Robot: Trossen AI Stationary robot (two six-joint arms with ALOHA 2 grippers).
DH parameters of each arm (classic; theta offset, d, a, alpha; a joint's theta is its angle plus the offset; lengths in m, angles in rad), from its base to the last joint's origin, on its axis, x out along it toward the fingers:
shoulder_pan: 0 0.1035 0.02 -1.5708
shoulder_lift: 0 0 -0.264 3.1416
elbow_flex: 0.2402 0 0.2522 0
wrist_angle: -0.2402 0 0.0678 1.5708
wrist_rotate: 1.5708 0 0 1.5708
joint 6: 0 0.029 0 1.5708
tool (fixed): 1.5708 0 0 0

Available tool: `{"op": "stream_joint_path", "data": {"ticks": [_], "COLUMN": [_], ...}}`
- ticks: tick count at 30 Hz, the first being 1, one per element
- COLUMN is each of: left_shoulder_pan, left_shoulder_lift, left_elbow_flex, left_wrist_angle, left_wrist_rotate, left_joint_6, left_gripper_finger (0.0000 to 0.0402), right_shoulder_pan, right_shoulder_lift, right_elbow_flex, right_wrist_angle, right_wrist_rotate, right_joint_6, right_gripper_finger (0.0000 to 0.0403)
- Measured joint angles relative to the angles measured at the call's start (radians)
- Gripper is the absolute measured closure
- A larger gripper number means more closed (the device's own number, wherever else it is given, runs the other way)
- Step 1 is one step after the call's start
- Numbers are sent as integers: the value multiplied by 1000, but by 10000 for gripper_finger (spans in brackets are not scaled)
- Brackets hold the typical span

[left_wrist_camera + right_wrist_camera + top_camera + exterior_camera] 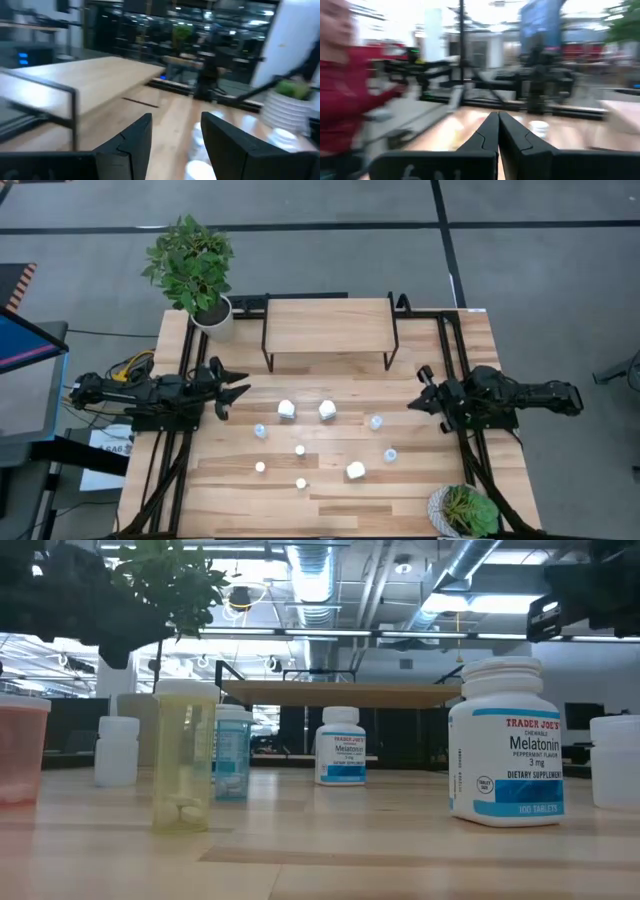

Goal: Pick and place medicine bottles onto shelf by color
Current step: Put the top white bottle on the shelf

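Note:
Several medicine bottles stand upright on the table's middle. Three are chunky white ones [287, 409] [327, 410] [355, 471], three are pale blue [260, 431] [376, 422] [390, 455], and three are tiny [299, 450] [260, 467] [301, 483]. The low view shows a labelled white bottle [505, 745] and a yellowish one [184, 760] up close. The wooden shelf [328, 330] [85, 85] stands at the far middle with nothing on it. My left gripper [240, 390] [175, 145] hovers open at the left edge, holding nothing. My right gripper [412, 405] [497, 125] hovers shut at the right edge.
A potted plant [212, 315] stands at the far left corner, and another [463, 510] at the near right. Black frame rails [455, 350] run along both table sides. A person in a red sleeve [340, 100] shows beyond the table in the right wrist view.

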Motion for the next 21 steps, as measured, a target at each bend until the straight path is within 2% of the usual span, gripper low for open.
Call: {"op": "stream_joint_path", "data": {"ticks": [3,5,8,10,13,16,21], "left_shoulder_pan": [0,0,0,0,0,0,0], "left_shoulder_lift": [0,0,0,0,0,1,83], "left_elbow_flex": [1,1,1,1,2,3,46], "left_wrist_angle": [79,116,168,198,278,308,304], "left_wrist_rotate": [48,58,56,54,61,116,116], "left_joint_6": [-48,-32,93,166,140,100,108], "left_gripper_finger": [244,244,244,244,244,240,205], "right_shoulder_pan": [0,0,0,2,2,2,3], "right_shoulder_lift": [0,0,-1,1,12,36,91], "right_elbow_flex": [0,0,3,23,75,125,196], "right_wrist_angle": [36,88,187,163,176,182,213], "right_wrist_rotate": [97,118,119,119,119,119,118], "right_joint_6": [-107,-155,-158,-118,-71,-69,11], "right_gripper_finger": [379,379,374,359,318,259,170]}}
